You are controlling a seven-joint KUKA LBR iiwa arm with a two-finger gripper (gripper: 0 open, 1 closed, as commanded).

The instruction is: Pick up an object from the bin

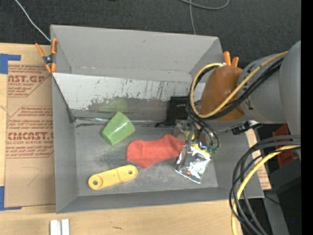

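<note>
- Pincer [194, 137] of mine is low at the right side of the bin [146, 53], over the spot where the red cloth [149, 152] meets the crinkled silver foil packet [193, 166].
- Can't tell if it's apart or together: wrist + cables hide the tip. No obj seen clamped in it.
- Nearest objs: foil packet just below/under the tip, by the right wall. Cloth's right end is touching or v. near the packet.
- Well apart: green block [118, 128] toward the back left, yellow flat piece w/ a hole [112, 176] at the front left. Neither is in the way.
- To do the step well, imo: commit to one obj, not the seam btw two. Straddling both risks a half grip on each.
- Packet = thin, slick, crumpled, so pinch a raised fold, not the flat face, or it'll prob slide out.
- Cloth = soft, so go for the bunched middle, deep enough to gather fabric.
- Mind the right wall: little room on that side, so come straight down.
- Lift vertical, and check nothing drags along w/ the pick.
</note>
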